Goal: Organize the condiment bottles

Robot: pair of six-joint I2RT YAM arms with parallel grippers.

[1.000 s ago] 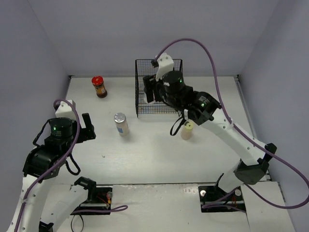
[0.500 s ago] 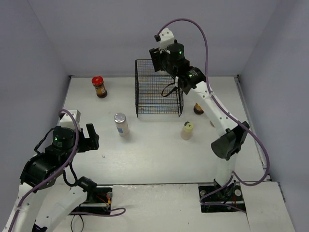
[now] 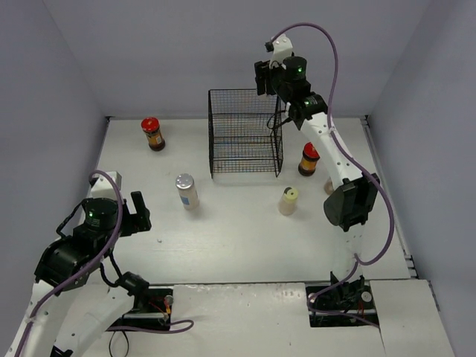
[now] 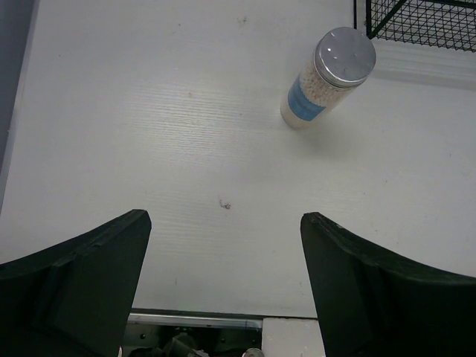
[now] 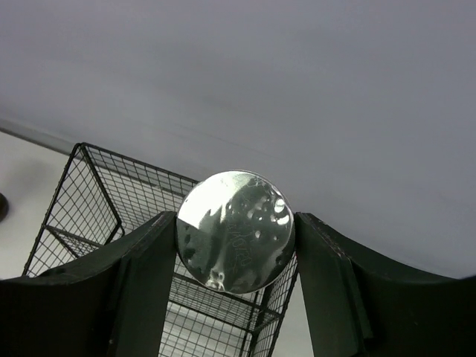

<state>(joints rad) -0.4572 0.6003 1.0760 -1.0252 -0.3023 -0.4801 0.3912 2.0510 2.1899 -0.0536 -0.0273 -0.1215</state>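
Above the basket (image 3: 245, 160), a silver-capped bottle (image 5: 236, 231)

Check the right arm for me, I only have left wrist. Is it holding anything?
Observer: Yes. The right gripper is shut on a silver-capped bottle.
Operator: Where is it relative to the basket?
Observer: Held above the far right corner of the wire basket, not inside it.
Operator: Any bottles on the table I can't see?
Observer: At least three. A red-lidded jar stands at the back left, a second red-lidded jar is right of the basket, and a yellow-green-capped bottle is just in front of that one.
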